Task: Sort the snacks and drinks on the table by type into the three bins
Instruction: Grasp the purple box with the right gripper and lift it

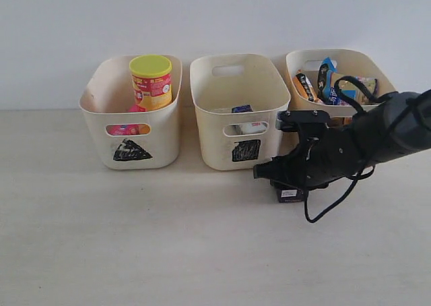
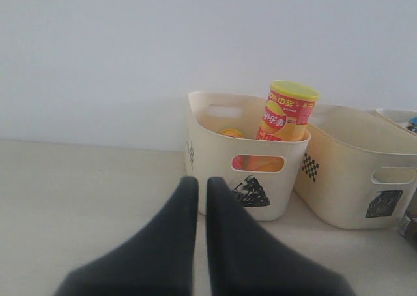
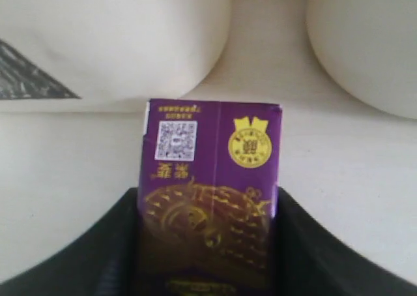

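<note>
R arm has the job: right gripper (image 3: 208, 208) is low over the table (image 1: 168, 252) w/ the purple carton (image 3: 212, 178) square btwn its fingers (image 3: 117, 250), one finger flat against each narrow side and no gap showing, so it reads as clamped on the carton, tho the carton looks to be sitting on the table, not lifted yet. Carton's long axis runs along the fingers, and its far end w/ the QR code sticks out past the tips. Can't tell if it stands or lies flat. Straight beyond the tips is the gap btwn two tubs. The middle bin (image 1: 215, 127) is just past the tips on the robot's L side, close but not touching the carton. The right bin (image 1: 363, 60) is off to the R side and a bit further back, w/ crinkly bags (image 1: 330, 83) in it. The middle bin already holds a white-blue carton (image 1: 252, 127), so that's prob the drinks tub. So the move turns on going up, then fwd and L over the near rim, since the rim stands higher than the carton. Left gripper (image 2: 197, 192) is clenched on nothing, tips pointing at the left bin (image 2: 215, 159) w/ the yellow tube (image 2: 287, 110). It is well apart from the carton, so R is by far the nearer arm.
</note>
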You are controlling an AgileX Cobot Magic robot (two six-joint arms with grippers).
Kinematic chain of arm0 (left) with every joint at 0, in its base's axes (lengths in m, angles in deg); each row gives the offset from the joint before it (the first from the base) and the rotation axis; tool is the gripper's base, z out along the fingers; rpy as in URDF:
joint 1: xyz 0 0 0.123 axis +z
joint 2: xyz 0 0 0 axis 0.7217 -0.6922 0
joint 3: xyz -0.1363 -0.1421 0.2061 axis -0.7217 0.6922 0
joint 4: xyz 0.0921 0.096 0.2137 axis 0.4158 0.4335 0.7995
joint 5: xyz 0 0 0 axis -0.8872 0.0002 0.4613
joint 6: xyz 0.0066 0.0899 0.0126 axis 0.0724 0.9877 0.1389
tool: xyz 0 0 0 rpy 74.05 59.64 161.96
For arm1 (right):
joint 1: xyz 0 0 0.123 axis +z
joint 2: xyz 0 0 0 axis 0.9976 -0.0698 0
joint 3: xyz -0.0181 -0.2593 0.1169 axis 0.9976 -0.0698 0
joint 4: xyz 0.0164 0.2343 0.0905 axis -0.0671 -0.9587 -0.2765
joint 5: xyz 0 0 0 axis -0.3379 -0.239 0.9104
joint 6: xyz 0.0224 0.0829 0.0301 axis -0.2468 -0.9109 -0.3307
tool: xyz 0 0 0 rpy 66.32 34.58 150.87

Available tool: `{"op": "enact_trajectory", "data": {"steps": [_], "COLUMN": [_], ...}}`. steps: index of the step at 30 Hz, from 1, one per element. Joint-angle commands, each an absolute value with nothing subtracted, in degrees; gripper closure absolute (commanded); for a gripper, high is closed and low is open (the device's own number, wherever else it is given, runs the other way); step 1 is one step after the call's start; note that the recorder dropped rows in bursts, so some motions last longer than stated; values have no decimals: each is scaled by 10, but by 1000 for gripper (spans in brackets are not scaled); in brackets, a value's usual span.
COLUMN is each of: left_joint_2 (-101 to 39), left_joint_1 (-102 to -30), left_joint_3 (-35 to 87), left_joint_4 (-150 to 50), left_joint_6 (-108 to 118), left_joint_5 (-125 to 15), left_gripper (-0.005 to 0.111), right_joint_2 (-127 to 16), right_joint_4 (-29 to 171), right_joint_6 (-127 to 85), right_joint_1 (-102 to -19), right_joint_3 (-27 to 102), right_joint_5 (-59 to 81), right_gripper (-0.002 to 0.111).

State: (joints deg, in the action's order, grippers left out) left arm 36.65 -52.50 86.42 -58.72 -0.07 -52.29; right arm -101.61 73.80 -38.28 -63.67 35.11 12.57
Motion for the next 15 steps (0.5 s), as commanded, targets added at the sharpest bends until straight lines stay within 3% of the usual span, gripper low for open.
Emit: {"op": "enact_trajectory", "data": {"steps": [1,15], "left_joint_2": [370,370], "left_joint_1": [-524,-524], "left_joint_3": [866,866], "left_joint_4": [-587,-587], "left_joint_6": [-8,-8], "left_joint_5": [-523,-523], "left_gripper": [102,102], "right_joint_2": [-1027,-899], "right_joint_4": [736,736], "right_joint_6": [-366,-263], "right_joint_1": [-638,-638], "right_joint_3": [359,361], "right_joint_5": [225,371], "right_gripper": [107,107]}}
